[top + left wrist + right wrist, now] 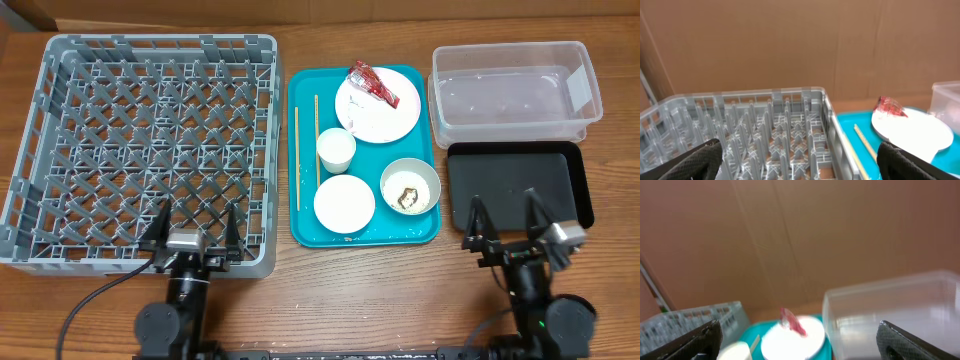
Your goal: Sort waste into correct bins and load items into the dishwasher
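Snack wrapper (373, 84), red and white, lies crinkled on the far part of the round plate (380, 112), which sits at the far right of the teal tray (376, 156). A small cup (336, 150) stands just in front of the plate. Nearer still are an empty bowl (344, 203) and a bowl (410, 186) holding a brown food lump (408, 197). Two chopsticks (296, 150) lie along the tray's left side. The grey dish rack (160, 42) stands left of the tray. To the tray's right are the clear tub (510, 52) and, nearer, the black tray (510, 180).

The left gripper (196, 212) points forward over the rack's near wall, its fingers spread wide and holding nothing. The right gripper (502, 205) points forward at the black tray's near edge, equally wide and empty.
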Action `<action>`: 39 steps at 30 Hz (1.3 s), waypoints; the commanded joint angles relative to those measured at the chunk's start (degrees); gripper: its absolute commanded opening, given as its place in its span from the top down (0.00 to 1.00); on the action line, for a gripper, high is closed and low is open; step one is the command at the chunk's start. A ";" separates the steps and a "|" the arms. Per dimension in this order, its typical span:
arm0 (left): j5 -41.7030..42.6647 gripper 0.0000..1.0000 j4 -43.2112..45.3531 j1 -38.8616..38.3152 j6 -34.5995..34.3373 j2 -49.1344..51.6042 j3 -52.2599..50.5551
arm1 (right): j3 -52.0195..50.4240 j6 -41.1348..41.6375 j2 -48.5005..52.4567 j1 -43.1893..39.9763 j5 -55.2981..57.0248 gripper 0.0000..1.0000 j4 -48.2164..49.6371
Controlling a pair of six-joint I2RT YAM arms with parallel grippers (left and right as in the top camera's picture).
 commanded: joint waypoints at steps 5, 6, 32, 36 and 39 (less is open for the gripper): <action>1.11 0.00 -7.80 0.09 0.28 9.29 18.38 | 18.91 -4.07 10.12 0.17 -2.19 0.00 -5.84; 1.11 0.00 -9.16 0.09 0.28 11.17 20.79 | 21.68 -4.07 12.59 0.17 -2.89 0.00 -7.21; 1.07 0.00 -64.08 0.04 0.28 71.76 91.19 | 104.78 -18.88 93.02 10.84 -9.86 0.00 -64.98; 1.07 0.00 -64.61 0.04 0.26 74.84 91.12 | 105.28 -18.97 99.45 12.39 -9.84 0.00 -61.29; 1.11 0.00 -64.65 0.04 0.24 77.07 91.12 | 105.28 -15.54 103.60 12.39 -12.20 0.00 -58.99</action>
